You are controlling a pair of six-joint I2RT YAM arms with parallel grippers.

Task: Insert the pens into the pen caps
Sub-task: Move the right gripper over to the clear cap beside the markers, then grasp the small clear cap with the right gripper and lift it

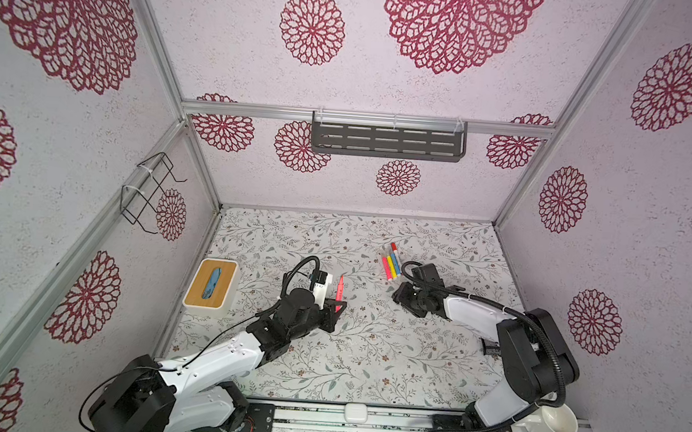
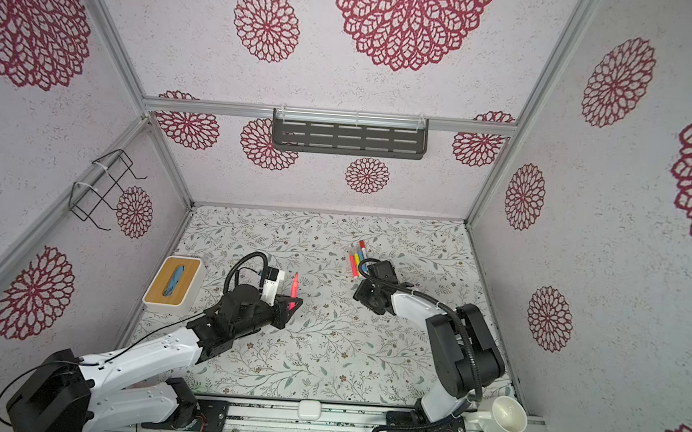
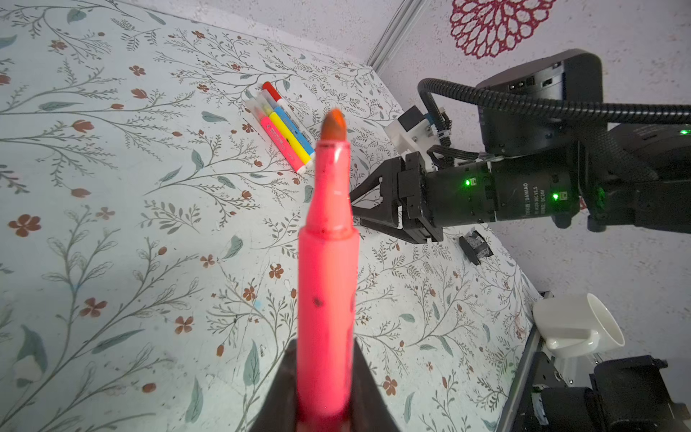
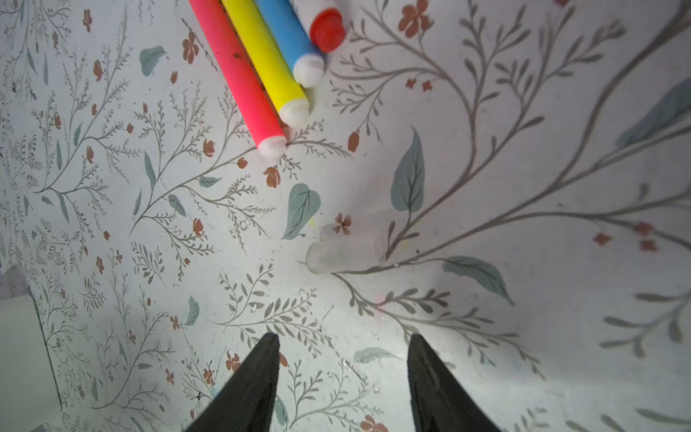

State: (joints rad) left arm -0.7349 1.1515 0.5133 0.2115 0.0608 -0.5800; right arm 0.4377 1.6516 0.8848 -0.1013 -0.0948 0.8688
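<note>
My left gripper (image 1: 340, 306) (image 3: 326, 342) is shut on the rear of an uncapped pink-red pen (image 1: 339, 289) (image 3: 329, 262), whose orange tip points toward the back wall. A row of capped pens (image 1: 391, 264) (image 2: 357, 261) (image 3: 284, 131) lies at the back right: pink (image 4: 239, 74), yellow (image 4: 265, 60), blue (image 4: 291, 41) and a white one with a red end (image 4: 327, 28). My right gripper (image 1: 398, 290) (image 4: 343, 336) hovers open just in front of them. A translucent pen cap (image 4: 344, 250) lies on its side on the table ahead of the fingertips, untouched.
A tissue box with a wooden lid (image 1: 212, 282) stands at the left wall. A white mug (image 1: 555, 423) sits at the front right by the arm base. A small black object (image 1: 491, 350) lies near the right wall, a white case (image 1: 355, 411) on the front rail.
</note>
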